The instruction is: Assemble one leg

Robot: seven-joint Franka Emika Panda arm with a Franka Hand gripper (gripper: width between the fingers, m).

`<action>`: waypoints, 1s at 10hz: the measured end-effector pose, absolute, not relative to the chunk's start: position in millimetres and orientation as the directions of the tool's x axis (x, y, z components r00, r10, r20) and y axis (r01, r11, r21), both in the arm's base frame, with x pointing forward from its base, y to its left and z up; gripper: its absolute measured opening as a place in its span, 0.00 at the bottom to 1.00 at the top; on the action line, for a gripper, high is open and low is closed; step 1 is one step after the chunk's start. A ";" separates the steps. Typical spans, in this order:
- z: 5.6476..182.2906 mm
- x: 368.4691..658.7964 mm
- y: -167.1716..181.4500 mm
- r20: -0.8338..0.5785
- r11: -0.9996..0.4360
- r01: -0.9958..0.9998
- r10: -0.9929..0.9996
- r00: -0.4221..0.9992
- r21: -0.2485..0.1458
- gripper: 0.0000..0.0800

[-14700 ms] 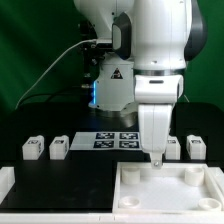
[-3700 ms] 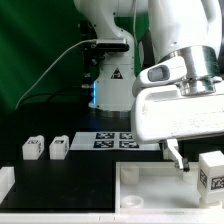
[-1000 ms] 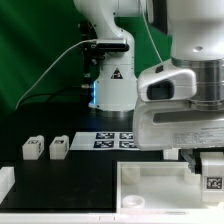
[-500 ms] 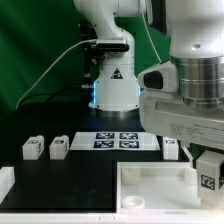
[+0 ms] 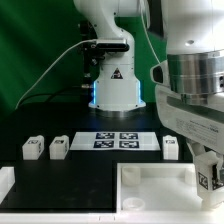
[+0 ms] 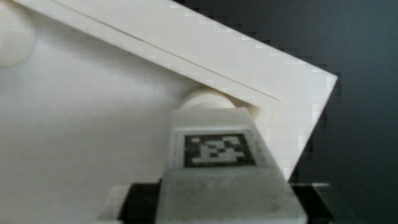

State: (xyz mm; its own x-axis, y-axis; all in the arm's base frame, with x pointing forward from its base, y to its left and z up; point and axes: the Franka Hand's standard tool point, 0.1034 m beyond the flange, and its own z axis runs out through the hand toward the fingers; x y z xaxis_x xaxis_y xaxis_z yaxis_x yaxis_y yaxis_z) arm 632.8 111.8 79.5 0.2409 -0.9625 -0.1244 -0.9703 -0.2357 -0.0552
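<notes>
My gripper (image 5: 208, 172) is shut on a leg (image 5: 214, 178), a small white block with a black-and-white tag. It holds the leg low over the near right corner of the large white tray (image 5: 150, 192). In the wrist view the leg (image 6: 217, 150) stands between my dark fingers (image 6: 143, 200), its far end right at a round corner socket (image 6: 210, 100) of the tray (image 6: 89, 120). I cannot tell whether it touches the socket.
Two more legs (image 5: 33, 148) (image 5: 58, 147) stand at the exterior view's left, and another (image 5: 170, 147) behind the tray on the right. The marker board (image 5: 120, 140) lies in front of the robot base. A white block (image 5: 5, 180) sits at the left edge.
My wrist has twisted, turning the leg in place at the tray's near right corner. The leg behind the tray on the right has come back into full view.
</notes>
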 end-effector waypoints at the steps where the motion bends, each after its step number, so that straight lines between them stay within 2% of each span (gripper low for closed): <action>1: 79.7 632.2 114.0 -0.129 -0.178 -0.983 -0.975 0.183 -0.048 0.37; 4: 79.2 631.1 117.5 -0.127 -0.200 -0.979 -0.971 0.204 -0.049 0.37; 5: 79.1 631.0 117.7 -0.124 -0.252 -0.966 -0.958 0.257 -0.055 0.62; 6: 79.0 631.0 118.4 -0.125 -0.253 -0.966 -0.958 0.258 -0.056 0.75; 7: 79.6 632.4 115.3 -0.110 -0.418 -0.905 -0.899 0.425 -0.080 0.75; 8: 82.1 634.4 112.5 -0.091 -0.581 -0.807 -0.803 0.589 -0.100 0.80; 9: 86.9 634.4 115.5 -0.077 -0.695 -0.713 -0.709 0.701 -0.086 0.81; 10: 87.3 636.0 116.5 -0.062 -0.774 -0.625 -0.622 0.780 -0.099 0.81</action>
